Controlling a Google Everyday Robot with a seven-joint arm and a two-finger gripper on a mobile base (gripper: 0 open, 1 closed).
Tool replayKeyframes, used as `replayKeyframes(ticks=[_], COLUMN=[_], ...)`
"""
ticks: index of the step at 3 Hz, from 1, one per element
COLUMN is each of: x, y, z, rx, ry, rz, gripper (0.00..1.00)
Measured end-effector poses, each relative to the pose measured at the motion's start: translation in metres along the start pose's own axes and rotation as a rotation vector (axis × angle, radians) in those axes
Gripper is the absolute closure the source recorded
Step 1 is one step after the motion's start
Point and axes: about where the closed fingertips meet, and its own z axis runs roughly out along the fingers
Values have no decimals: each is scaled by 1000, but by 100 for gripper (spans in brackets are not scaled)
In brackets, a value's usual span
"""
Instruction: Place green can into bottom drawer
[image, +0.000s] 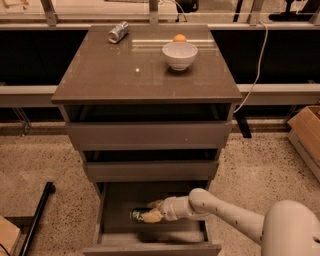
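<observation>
The green can (139, 215) is inside the open bottom drawer (150, 248), low over the inner floor or already resting on it; the dim light in there makes it hard to say which. The gripper (153, 214) reaches in from the right on the white arm (225, 215), and its jaws are opening around the can's right end, one above and one below.

The can lies on its side. Its long axis runs left to right, roughly parallel to the drawer front. The free end points at the drawer's left wall and the other end is buried in the jaws.

As a small drink can it is probably light, with thin metal walls that are stiff along the length but dent under a hard squeeze across the body. The printed sides are smooth and likely slippery, so a moderate grip suits it better than a crushing one. The safest hold is across the round wall near the middle, or close to an end rim where the metal is stiffer. Lying down, it can roll on the flat floor once let go, towards the front or the back of the drawer, so a low, gentle release seems wise.

On the cabinet's top surface (125, 75), well apart from all this, sit a silver can (118, 32) and a white bowl (180, 54).
</observation>
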Motion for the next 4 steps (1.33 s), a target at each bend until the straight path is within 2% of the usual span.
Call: replayKeyframes(ticks=[1,2,3,4], x=[19,33,40,40], y=[-24,-35,-35,-34], z=[16,29,35,36], rx=[-35,-65,-63,-65], ry=[-11,5,57,54], rz=[32,64,76,75], gripper=[58,34,5,0])
